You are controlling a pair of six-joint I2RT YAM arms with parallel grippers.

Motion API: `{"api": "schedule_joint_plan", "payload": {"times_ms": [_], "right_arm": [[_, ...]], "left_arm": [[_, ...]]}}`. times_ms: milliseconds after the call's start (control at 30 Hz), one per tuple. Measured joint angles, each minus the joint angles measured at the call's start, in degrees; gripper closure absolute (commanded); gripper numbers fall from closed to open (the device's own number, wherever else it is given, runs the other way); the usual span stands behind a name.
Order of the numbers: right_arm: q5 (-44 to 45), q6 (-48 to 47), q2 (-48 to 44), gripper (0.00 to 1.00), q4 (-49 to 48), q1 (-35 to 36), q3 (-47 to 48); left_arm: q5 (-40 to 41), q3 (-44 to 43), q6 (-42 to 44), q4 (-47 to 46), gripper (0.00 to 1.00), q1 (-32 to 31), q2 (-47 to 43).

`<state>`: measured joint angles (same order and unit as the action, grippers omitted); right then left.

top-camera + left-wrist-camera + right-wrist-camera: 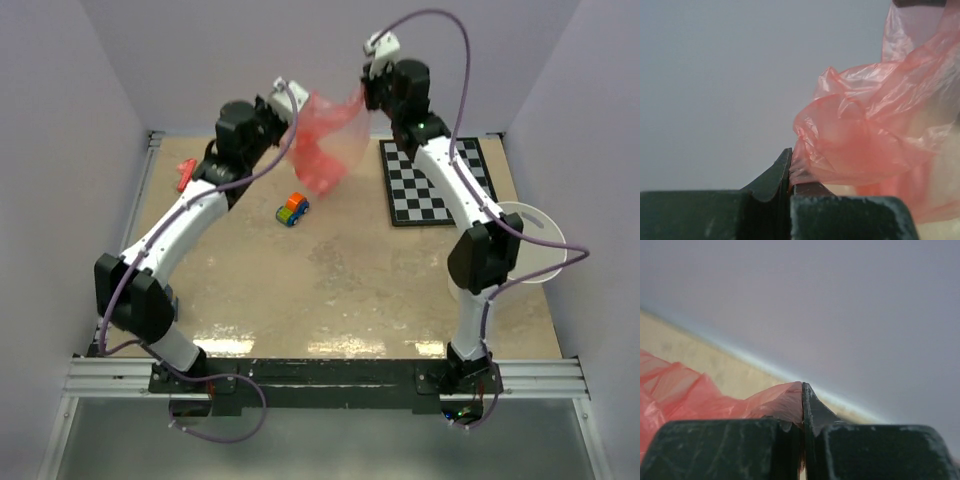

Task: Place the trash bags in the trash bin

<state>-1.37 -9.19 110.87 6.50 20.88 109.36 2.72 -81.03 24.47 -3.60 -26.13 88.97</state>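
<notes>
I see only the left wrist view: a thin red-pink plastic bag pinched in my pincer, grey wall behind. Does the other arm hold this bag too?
Observer: Yes. The right pincer is shut on the opposite edge of the thin translucent red-pink plastic bag.
Operator: Where is the bin?
Observer: The white round plastic bucket stands at the right edge of the beige table, nearer the arm bases than the black-and-white checkerboard mat.
Operator: Is something on the table near the bag?
Observer: A small colourful toy car sits close to where the bag hangs.
</notes>
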Motion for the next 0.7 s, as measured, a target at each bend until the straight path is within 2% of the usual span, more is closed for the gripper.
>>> {"api": "schedule_joint_plan", "payload": {"times_ms": [100, 167, 233, 300, 400, 467, 500, 533, 567, 600, 667, 700], "right_arm": [[0.17, -0.55, 7.19, 1.00, -2.73, -0.37, 24.11], [0.28, -0.50, 6.58, 0.99, -8.59, -0.31, 31.04], [0.35, -0.39, -0.92, 0.98, -19.43, -0.15, 25.79], [0.11, -0.63, -11.37, 0.97, -32.04, -0.07, 13.77], [-0.98, -1.99, -23.04, 1.00, -48.72, 0.76, -2.05], [-1.16, -4.11, -26.25, 1.00, -54.86, 1.51, -9.01], [-1.09, -5.33, -28.17, 1.00, -55.15, 2.10, -13.94], [-1.92, -6.38, -30.18, 1.00, -51.21, 2.51, -18.01], [-4.72, -8.63, -35.30, 1.00, -39.89, 3.08, -26.34], [-6.21, -9.99, -39.91, 1.00, -32.24, 3.56, -33.77], [-9.49, -10.84, -56.28, 1.00, -13.60, 6.47, -58.49], [-11.28, -11.43, -63.60, 1.00, -6.51, 7.67, -65.16]], "left_arm": [[-2.16, -20.00, 0.15, -0.20, 1.00, 0.57, 8.02], [-4.31, -30.71, 0.68, -3.23, 1.00, 0.04, 10.95], [-5.79, -34.23, 2.36, -10.05, 1.00, -1.22, 10.43], [-7.30, -31.82, 5.29, -19.15, 1.00, -3.15, 7.96], [-11.10, -21.33, 11.98, -35.21, 1.00, -7.65, 3.67], [-12.83, -12.72, 17.59, -42.95, 1.00, -10.32, 2.49], [-12.44, -4.74, 21.88, -46.53, 1.00, -11.98, 0.59], [-11.96, 5.95, 26.47, -49.31, 1.00, -13.66, -2.69], [-13.22, 19.58, 30.42, -49.90, 1.00, -14.97, -7.78], [-16.02, 33.73, 33.90, -46.64, 1.00, -16.35, -14.49], [-22.23, 55.74, 36.94, -32.28, 1.00, -18.71, -32.98], [-24.50, 61.09, 37.18, -25.16, 1.00, -19.85, -42.40]]}}
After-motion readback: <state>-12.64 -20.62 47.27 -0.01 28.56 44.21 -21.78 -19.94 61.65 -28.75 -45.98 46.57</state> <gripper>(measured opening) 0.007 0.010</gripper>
